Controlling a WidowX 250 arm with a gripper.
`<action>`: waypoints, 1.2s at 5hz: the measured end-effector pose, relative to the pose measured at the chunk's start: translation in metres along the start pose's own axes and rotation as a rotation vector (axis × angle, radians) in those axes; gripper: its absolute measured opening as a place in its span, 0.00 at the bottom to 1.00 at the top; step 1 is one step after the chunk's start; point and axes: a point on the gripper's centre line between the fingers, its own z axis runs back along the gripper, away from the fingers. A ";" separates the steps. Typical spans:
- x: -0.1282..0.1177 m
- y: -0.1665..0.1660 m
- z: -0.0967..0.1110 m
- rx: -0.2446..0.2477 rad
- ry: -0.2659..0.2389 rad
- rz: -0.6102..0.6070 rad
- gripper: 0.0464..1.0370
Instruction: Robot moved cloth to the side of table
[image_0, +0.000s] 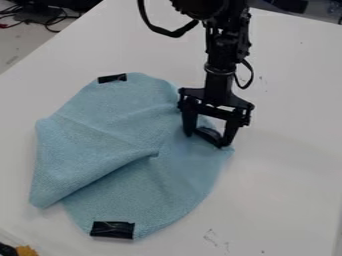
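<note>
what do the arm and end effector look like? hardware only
Arm: all black, jointed segments, narrow wrist column with a thin paler ring. Thick black cable loops out at upper left, thinner black loop beside the wrist. End effector: black, wide crossbar, two straight fingers. No markings I can make out.
</note>
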 end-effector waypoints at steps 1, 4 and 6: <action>0.003 0.001 -0.001 -0.002 -0.001 0.001 0.94; 0.005 0.007 -0.002 -0.005 -0.001 0.002 0.42; -0.014 0.021 0.038 0.101 -0.054 0.080 0.12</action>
